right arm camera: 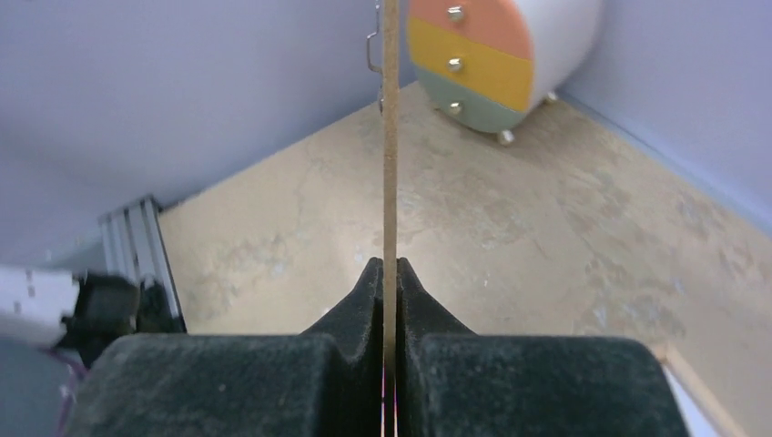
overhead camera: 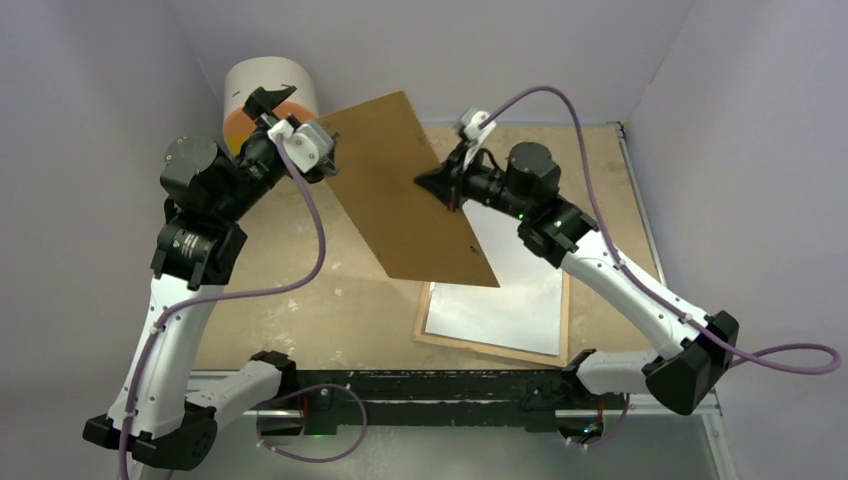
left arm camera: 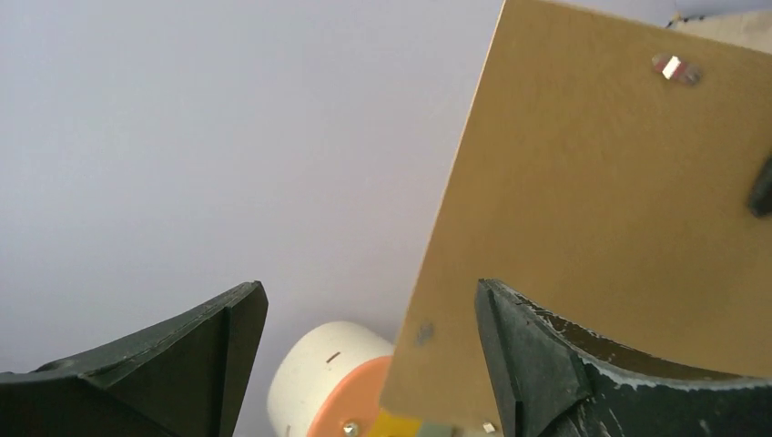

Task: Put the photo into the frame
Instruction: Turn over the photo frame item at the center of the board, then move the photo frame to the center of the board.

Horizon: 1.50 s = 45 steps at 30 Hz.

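We see the R gripper (right arm camera: pixel 390 269) pinched shut on the plain brown hardboard backing sheet (overhead camera: pixel 400 190), holding it tilted in the air above the far end of the thin rectangular frame w/ light wooden rim (overhead camera: pixel 490 350). The frame lies flat on the table. The large rectangular photo (overhead camera: pixel 500 300) lies white back up inside that rim, below and apart from both claws. The L gripper (left arm camera: pixel 369 300) stands wide open at the board's opposite edge.
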Each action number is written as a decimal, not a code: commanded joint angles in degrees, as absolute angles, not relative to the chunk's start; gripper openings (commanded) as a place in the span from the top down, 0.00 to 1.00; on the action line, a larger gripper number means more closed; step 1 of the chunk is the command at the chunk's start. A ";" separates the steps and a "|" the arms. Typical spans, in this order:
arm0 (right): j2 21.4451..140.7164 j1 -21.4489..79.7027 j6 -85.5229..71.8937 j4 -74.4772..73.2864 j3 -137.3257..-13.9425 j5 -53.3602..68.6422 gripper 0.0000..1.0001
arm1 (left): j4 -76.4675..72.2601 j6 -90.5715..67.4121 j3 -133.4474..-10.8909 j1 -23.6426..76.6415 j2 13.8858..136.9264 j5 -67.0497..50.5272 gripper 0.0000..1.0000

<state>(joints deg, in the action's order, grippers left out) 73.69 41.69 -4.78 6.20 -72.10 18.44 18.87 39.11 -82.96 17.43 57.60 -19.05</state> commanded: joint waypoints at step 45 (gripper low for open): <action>54.72 -5.98 -103.93 53.84 -46.25 58.55 1.00 | 5.81 -2.55 -75.22 20.77 109.73 -33.21 0.05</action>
<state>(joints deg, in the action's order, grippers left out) 53.84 -5.96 -81.08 27.59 -50.15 57.04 14.00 1.17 -76.47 18.28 109.73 -26.65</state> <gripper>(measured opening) 0.012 0.928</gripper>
